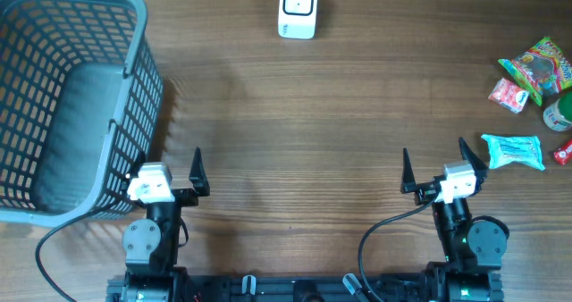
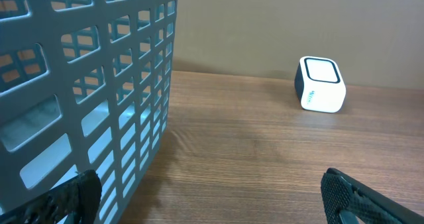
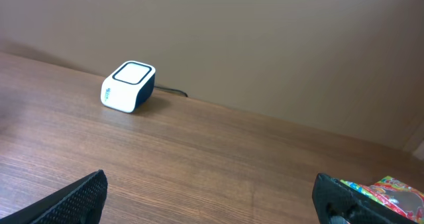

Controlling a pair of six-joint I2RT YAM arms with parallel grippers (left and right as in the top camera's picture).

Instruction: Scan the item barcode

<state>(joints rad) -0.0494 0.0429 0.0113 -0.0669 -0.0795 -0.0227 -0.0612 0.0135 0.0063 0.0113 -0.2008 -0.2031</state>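
Overhead: left gripper (image 1: 167, 166) and right gripper (image 1: 435, 157) both spread wide, each empty; scanner (image 1: 298, 7) at far edge; basket (image 1: 141, 43) left; blue packet (image 1: 513, 151) right.

Light even and diffuse, moderately bright, coming from above; all shadows soft-edged. Overhead view sharp across the brown wood-grain table (image 1: 295, 114), with a faint, blurry shadow on the wood just right of the grey plastic lattice basket (image 1: 143, 96). Mild sheen on the glossy top of the small white box-shaped scanner (image 1: 298, 3). Wrist views crisp overall: the black fingertips (image 2: 361, 197) at the near edge are dark but clear, and the basket wall close to the left lens is in focus.
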